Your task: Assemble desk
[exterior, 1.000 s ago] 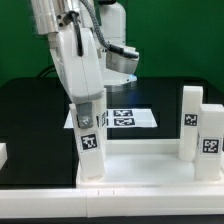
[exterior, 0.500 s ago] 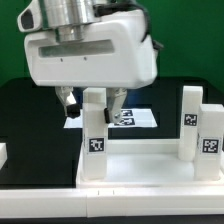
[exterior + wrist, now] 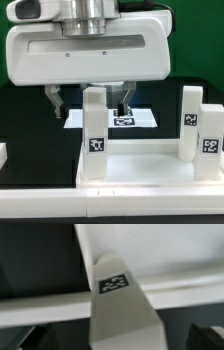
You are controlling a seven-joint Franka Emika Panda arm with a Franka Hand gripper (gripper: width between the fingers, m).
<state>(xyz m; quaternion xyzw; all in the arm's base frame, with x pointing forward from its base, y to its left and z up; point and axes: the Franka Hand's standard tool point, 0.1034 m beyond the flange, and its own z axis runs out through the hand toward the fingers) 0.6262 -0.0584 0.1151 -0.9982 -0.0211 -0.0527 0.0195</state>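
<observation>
Lower part of the exterior view, nearest the camera: the desk panel, a wide white rimmed tray of plastic, lies on the black table with its underside up, and that makes sense, since the corner sockets have to face upward to take legs. At the lower centre-left a short white leg stands upright in the panel's near corner, a black-and-white square tag on its face. At the right edge two more tagged legs stand upright at the two right corners of the panel, one farther back than the other. Now the claw: its dark fingers hang wide apart either side of the near leg's top, one finger left of it, the other right, touching nothing that I can see. The wrist view agrees, with the tagged leg rising between dark fingertips at the frame's lower corners. My read is that the spread lets the claw straddle the post, for gripping or letting go. Farthest back, mid-frame, the marker board lies flat.
</observation>
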